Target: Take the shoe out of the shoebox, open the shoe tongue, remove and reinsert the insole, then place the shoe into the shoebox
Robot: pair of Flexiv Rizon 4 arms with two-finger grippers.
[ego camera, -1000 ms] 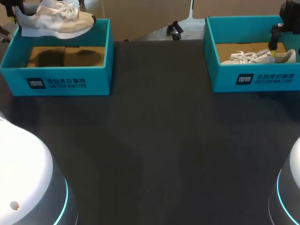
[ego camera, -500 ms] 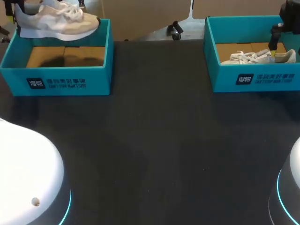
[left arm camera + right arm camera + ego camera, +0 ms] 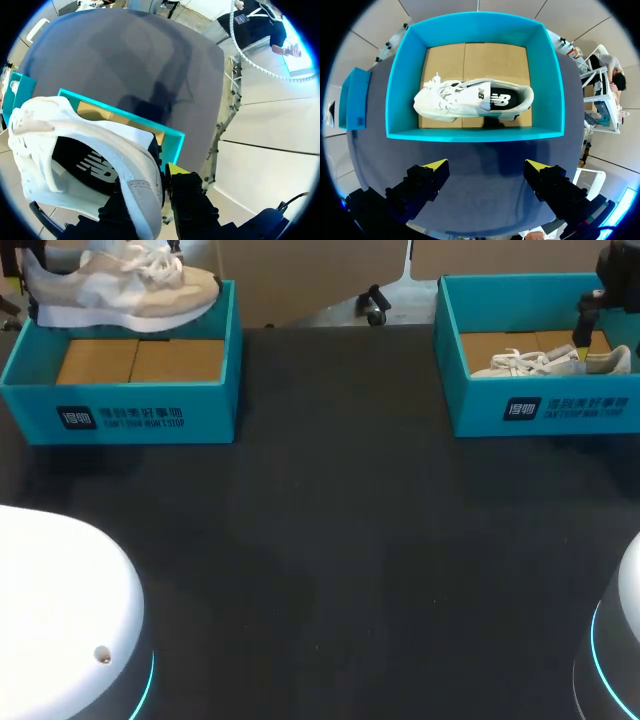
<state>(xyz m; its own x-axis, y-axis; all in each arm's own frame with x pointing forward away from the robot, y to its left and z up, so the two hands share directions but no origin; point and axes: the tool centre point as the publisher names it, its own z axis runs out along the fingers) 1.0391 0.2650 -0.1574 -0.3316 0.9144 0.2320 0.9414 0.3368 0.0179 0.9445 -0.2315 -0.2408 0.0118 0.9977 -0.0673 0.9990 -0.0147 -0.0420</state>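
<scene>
Far left corner of counter: left claw pinching heel of pale shoe, held up over left shoebox. Far right corner: 2nd shoe lying in right shoebox, right claw spread wide above it.

White domed left arm housing, small round dot, glowing cyan ring, black right end effector, yellow fingertips

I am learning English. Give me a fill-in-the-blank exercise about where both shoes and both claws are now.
The left claw holds one shoe ___ the left shoebox.
The other shoe lies ___ the right shoebox.
The right claw is ___, gripping nothing.
Missing words: above, inside, open.
</scene>
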